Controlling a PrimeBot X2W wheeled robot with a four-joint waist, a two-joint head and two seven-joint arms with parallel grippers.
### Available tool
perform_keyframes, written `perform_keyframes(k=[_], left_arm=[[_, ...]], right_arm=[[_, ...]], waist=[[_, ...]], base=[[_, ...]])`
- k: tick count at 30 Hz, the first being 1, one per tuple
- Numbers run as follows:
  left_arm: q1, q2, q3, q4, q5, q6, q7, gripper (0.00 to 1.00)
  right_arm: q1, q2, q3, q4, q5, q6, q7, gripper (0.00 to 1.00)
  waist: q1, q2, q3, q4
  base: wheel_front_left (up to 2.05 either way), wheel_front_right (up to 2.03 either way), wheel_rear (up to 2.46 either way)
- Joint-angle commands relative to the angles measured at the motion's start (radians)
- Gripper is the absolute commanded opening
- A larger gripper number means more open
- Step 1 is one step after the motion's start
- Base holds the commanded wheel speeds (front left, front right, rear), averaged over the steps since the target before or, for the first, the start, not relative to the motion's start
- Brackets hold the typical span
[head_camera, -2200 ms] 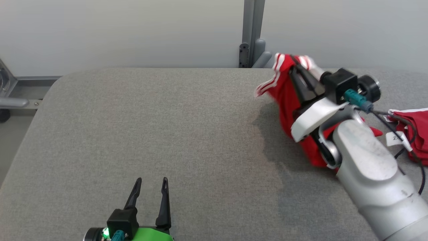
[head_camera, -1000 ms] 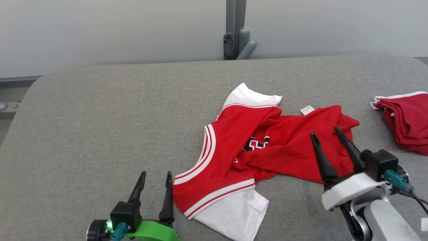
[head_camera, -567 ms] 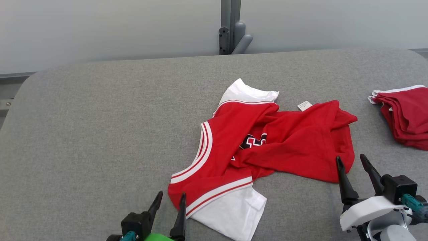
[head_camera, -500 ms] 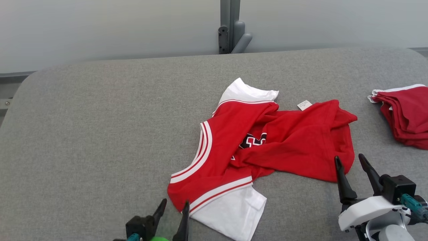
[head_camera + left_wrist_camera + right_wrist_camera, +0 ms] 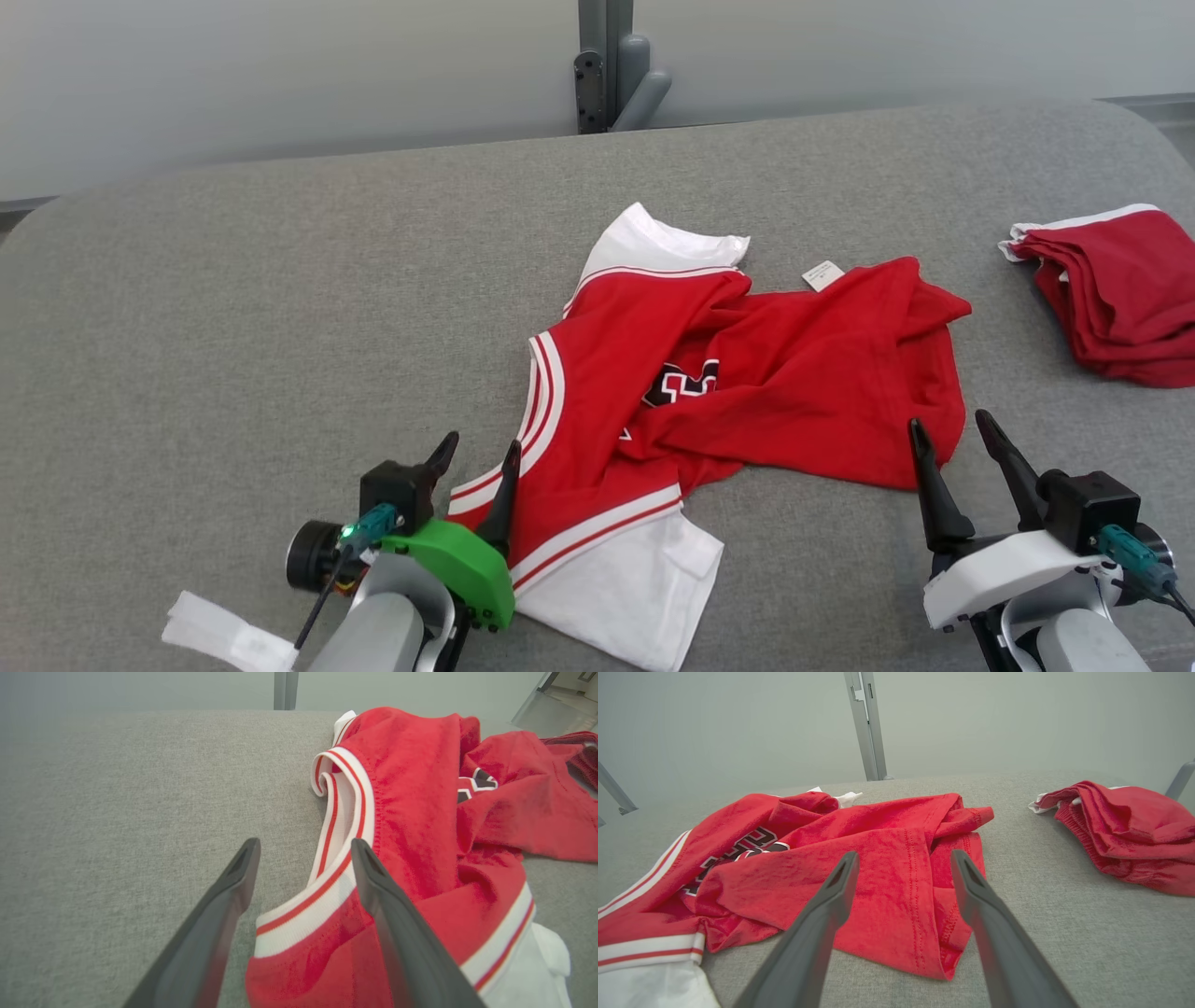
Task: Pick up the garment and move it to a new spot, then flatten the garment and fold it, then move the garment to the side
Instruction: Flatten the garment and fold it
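Observation:
The garment (image 5: 747,373) is a red jersey with white sleeves and striped trim, lying crumpled in the middle of the grey padded table (image 5: 233,308). My left gripper (image 5: 479,452) is open at the jersey's near left edge, its fingers straddling the striped collar band (image 5: 336,858). To the right, my right gripper (image 5: 950,429) is open just short of the red hem corner (image 5: 934,933), holding nothing. In the right wrist view the garment (image 5: 859,858) spreads ahead of the open fingers.
A folded red garment pile (image 5: 1111,289) lies at the table's right edge, also in the right wrist view (image 5: 1125,830). A grey post (image 5: 607,56) stands behind the table against the pale wall. Bare table surface stretches to the left.
The right gripper let go of the garment, which now lies on the table, and drew back toward me. The left gripper advanced to the collar edge. The camera shifted too.

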Motion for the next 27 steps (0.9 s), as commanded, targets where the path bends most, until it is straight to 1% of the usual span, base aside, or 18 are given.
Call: perform_keyframes(k=[1,5,7,8,12,14,16,18,22,27], left_arm=[[-0.036,0.002,-0.008,0.011,-0.010,-0.011,-0.003,1.00],[-0.119,-0.001,-0.036,0.053,-0.030,-0.033,0.002,1.00],[-0.156,-0.002,-0.048,0.077,-0.057,-0.041,0.010,1.00],[-0.156,-0.002,-0.048,0.077,-0.057,-0.041,0.010,1.00],[-0.230,-0.002,-0.088,0.144,-0.107,-0.045,0.048,1.00],[-0.256,-0.002,-0.109,0.172,-0.151,-0.054,0.084,1.00],[-0.294,-0.002,-0.127,0.198,-0.166,-0.056,0.099,1.00],[-0.322,-0.002,-0.136,0.237,-0.166,-0.045,0.098,1.00],[-0.367,-0.001,-0.137,0.317,-0.170,-0.042,0.088,1.00],[-0.414,0.004,-0.149,0.404,-0.154,-0.032,0.081,0.99]], right_arm=[[-0.015,-0.003,0.000,-0.003,0.004,0.000,-0.003,1.00],[-0.023,0.003,0.008,0.001,0.006,0.000,-0.003,1.00],[-0.030,0.008,0.014,0.003,0.006,0.000,-0.003,1.00],[-0.030,0.008,0.014,0.003,0.006,0.000,-0.003,1.00],[-0.046,0.014,0.028,0.006,0.008,0.000,-0.003,1.00],[-0.053,0.016,0.030,0.007,0.008,0.000,-0.003,1.00],[-0.059,0.016,0.030,0.005,0.008,0.000,-0.003,1.00],[-0.064,0.017,0.032,0.005,0.008,0.000,-0.003,1.00],[-0.070,0.023,0.033,0.005,0.012,0.000,-0.003,1.00],[-0.075,0.025,0.032,0.001,0.014,0.000,-0.003,1.00]], waist=[[0.0000,-0.0001,0.010,-0.018],[0.0000,-0.0001,0.021,-0.046],[0.0000,-0.0001,0.026,-0.058],[0.0000,-0.0001,0.026,-0.058],[0.0000,-0.0001,0.040,-0.091],[0.0000,-0.0001,0.047,-0.106],[0.0000,-0.0001,0.054,-0.119],[0.0000,-0.0001,0.061,-0.133],[0.0000,-0.0001,0.076,-0.160],[0.0000,-0.0001,0.095,-0.174]], base=[[0.00,0.00,0.00],[0.00,0.00,0.00],[0.00,0.00,0.00],[0.00,0.00,0.00],[0.00,0.00,0.00],[0.00,0.00,0.00],[0.00,0.00,0.00],[0.00,0.00,0.00],[0.00,0.00,0.00],[0.00,0.00,0.00]])
